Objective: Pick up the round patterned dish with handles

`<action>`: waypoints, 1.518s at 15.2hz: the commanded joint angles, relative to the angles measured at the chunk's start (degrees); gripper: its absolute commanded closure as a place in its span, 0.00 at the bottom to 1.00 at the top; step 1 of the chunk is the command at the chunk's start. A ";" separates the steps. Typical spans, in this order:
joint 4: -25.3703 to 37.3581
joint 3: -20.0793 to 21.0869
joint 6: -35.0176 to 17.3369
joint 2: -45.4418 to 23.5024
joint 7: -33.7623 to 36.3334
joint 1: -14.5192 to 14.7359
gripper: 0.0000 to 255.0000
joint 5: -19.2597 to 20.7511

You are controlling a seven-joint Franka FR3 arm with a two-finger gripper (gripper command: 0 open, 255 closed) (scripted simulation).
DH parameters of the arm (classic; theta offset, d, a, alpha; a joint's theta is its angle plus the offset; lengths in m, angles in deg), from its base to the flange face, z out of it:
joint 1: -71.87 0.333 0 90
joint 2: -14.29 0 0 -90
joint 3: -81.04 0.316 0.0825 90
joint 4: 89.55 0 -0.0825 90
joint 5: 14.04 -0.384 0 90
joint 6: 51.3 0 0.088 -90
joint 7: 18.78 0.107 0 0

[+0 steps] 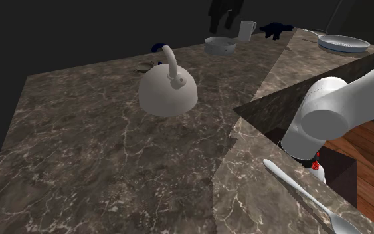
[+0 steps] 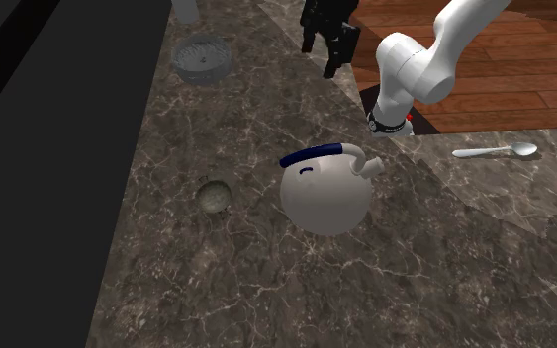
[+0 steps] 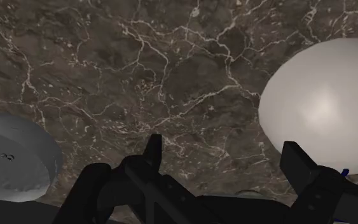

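The white arm (image 1: 331, 106) rises from its stand at the counter's inner corner, bends at a thick elbow joint and reaches away over the dark marbled counter (image 1: 99, 153). Its black gripper (image 1: 225, 13) hangs high in the air with the fingers (image 3: 153, 149) spread wide, and there is nothing held between them. The dish (image 1: 220, 44) is a round grey one with small handles. It sits on the counter just behind the kettle, away from the white mug (image 1: 246, 30). From the hand's own camera its rim just shows between the two fingers, at the bottom edge. Outside one finger bulges a pale, round kettle (image 1: 168, 90) with a blue-topped handle, standing mid-counter and close beside the dish. A spoon (image 1: 305, 196) lies near the stand, and a shallow white bowl (image 1: 343, 43) rests on the far side of the counter.
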 commanded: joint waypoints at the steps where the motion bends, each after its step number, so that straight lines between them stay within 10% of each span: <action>1: 0.00 0.00 0.00 0.00 0.00 0.00 0.00 0.00; 12: 6.42 -11.17 -15.54 -20.55 -33.77 9.38 0.00 -2.59; 23: 24.45 -14.92 -18.30 -44.25 -67.25 15.71 0.00 -13.77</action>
